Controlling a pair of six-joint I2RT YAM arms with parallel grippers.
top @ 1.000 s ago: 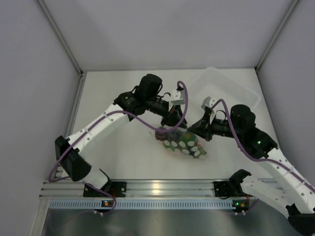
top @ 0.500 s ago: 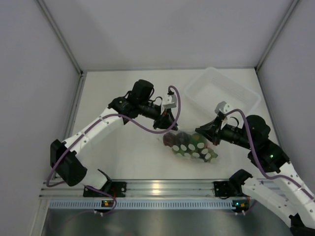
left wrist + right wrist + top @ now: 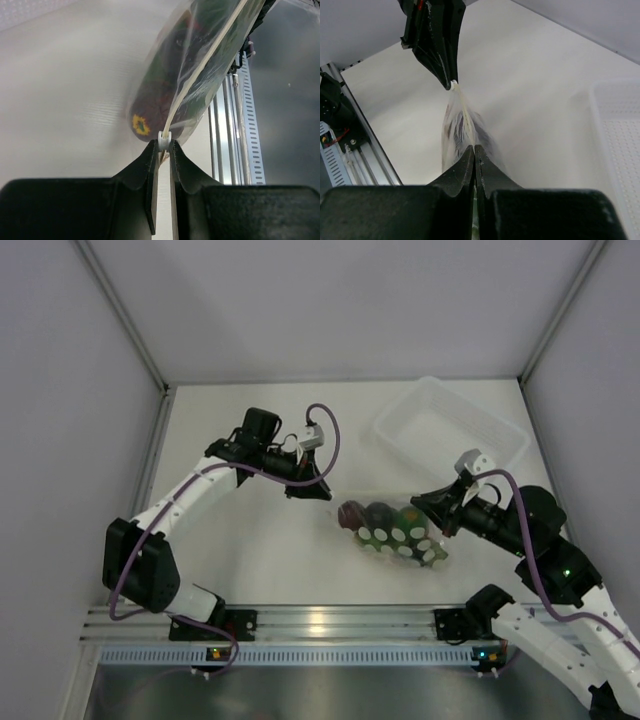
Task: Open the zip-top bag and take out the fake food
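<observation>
The zip-top bag [image 3: 397,534], clear with white dots, hangs stretched between my two grippers just above the table. The fake food shows inside it, with a dark maroon piece [image 3: 352,513] at its left end and green pieces beside it. My left gripper [image 3: 322,492] is shut on the bag's white slider [image 3: 164,140] at the left end of the zip strip. My right gripper [image 3: 420,502] is shut on the bag's top edge [image 3: 468,131] at the right end. In the right wrist view the left gripper's fingers [image 3: 440,45] pinch the slider [image 3: 453,85].
A rigid translucent tub [image 3: 450,430] stands at the back right, also at the right edge of the right wrist view [image 3: 620,135]. The aluminium rail [image 3: 320,625] runs along the near edge. Grey walls close in the table on three sides.
My left gripper has drawn back to the left with the slider, away from the right gripper. The right gripper and the bag have shifted to the right, and the zip edge is now stretched out.
</observation>
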